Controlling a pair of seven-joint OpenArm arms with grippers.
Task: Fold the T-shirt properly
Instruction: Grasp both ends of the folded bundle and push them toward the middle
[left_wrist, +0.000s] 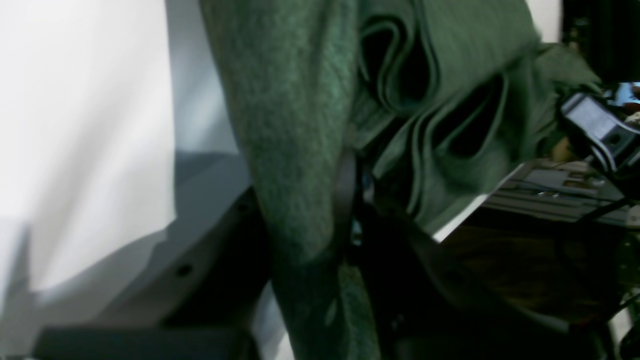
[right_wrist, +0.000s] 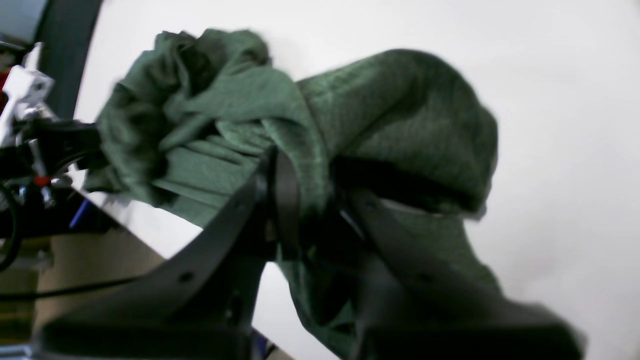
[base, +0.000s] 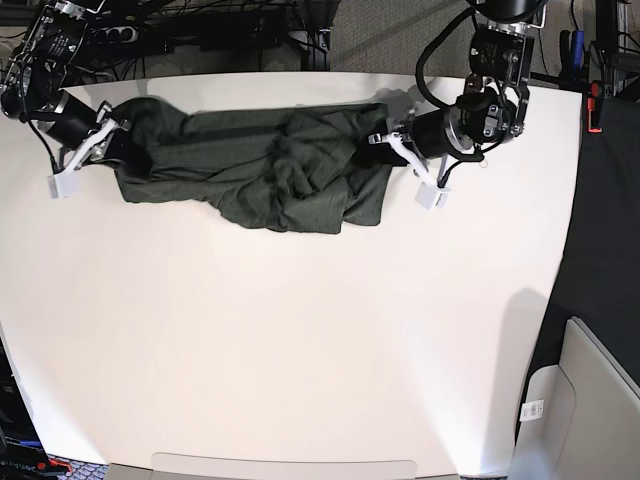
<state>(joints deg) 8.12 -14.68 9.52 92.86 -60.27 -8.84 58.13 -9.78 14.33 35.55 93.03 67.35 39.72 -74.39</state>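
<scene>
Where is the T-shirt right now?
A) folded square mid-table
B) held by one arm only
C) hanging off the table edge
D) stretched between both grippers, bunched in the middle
D: the T-shirt spans from the right gripper to the left gripper, each clamped on an end, rumpled between.

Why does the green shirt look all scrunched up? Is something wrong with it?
Nothing looks torn or spilled. The T-shirt is just rumpled: it lies bunched in wrinkly folds across the far part of the white table, stretched between the left gripper and the right gripper, each pinching one end. It isn't folded yet.
</scene>
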